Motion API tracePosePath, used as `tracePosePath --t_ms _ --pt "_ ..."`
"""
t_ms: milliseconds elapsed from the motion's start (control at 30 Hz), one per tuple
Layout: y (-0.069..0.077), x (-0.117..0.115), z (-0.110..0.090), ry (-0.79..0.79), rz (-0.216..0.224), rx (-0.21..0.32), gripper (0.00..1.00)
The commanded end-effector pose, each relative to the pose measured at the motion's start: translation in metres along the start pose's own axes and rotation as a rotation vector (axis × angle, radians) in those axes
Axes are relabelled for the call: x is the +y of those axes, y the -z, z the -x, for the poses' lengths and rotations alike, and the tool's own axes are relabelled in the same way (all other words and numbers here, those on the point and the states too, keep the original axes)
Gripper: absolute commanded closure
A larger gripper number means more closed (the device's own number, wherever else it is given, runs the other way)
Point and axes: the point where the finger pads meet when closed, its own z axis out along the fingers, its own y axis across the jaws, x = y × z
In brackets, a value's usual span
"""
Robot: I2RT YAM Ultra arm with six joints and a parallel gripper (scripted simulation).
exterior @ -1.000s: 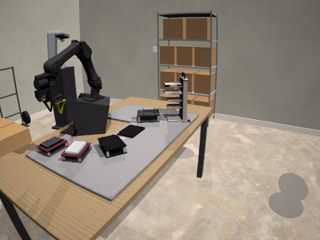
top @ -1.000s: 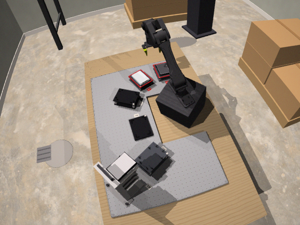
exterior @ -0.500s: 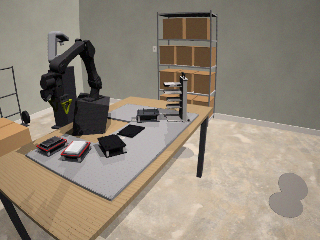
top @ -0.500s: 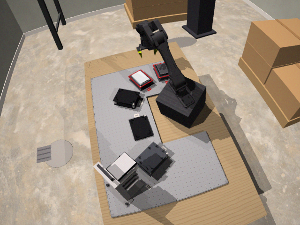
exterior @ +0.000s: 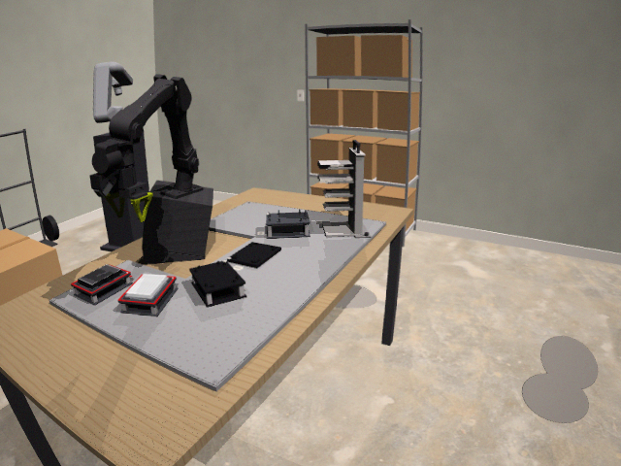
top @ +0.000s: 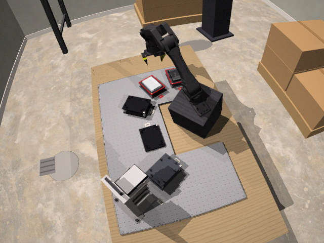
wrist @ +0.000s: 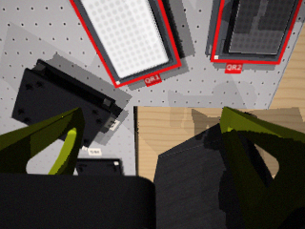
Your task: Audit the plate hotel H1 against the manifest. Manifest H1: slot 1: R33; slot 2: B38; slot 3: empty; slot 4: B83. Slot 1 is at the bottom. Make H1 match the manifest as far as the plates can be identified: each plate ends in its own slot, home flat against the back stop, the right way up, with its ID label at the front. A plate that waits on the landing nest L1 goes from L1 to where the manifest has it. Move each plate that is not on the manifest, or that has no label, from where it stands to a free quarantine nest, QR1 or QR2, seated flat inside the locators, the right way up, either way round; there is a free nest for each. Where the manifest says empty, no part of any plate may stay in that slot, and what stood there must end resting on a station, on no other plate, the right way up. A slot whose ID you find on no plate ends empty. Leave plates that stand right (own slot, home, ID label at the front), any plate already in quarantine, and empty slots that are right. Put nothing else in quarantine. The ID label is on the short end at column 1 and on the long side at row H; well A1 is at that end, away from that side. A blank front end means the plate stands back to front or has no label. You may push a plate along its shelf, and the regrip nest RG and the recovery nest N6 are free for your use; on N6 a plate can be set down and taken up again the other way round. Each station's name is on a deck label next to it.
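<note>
Plate hotel (exterior: pixel 357 186) stands at the far end of the grey deck (top: pixel 209 183) on the wooden tabletop (top: pixel 261 222), well apart from the arm, and some of its shelves carry plates; from these views the labels on their front ends are too small to read. The black pedestal (top: pixel 206 125) of the arm sits in the notch of the deck. Nearer to it are a raised black nest (top: pixel 136 105), a flat black nest (top: pixel 152 137) and another raised nest (top: pixel 165 173) just beside the hotel. Both red-framed quarantine nests are occupied: QR1 (wrist: pixel 125 82) holds a white plate (wrist: pixel 126 33) and QR2 (wrist: pixel 216 35) holds a dark plate (wrist: pixel 257 24), each lying inside its frame. The gripper (top: pixel 153 58) hangs high above this end of the deck with its green fingers spread fully apart and nothing between them. In my judgement the quarantine work looks done, so the step now is to travel back to the hotel. To do it well, the arm should keep its height while passing over the raised nests, then come down in front of the shelves, level with one slot, close enough to read each front label before touching any plate.
</note>
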Motion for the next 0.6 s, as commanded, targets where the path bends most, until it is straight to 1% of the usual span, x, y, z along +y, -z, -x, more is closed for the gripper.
tracePosePath --t_ms 0,133,200,267,567 --pt "0.004 0.013 -0.008 -0.013 0.009 -0.006 0.0" --pt "0.011 0.028 -0.006 -0.009 0.014 -0.023 0.0" --pt "0.011 0.028 -0.006 -0.009 0.014 -0.023 0.0" --pt "0.014 0.036 -0.005 -0.007 0.012 -0.033 0.0" --pt "0.015 0.066 -0.014 -0.006 0.021 -0.033 0.0"
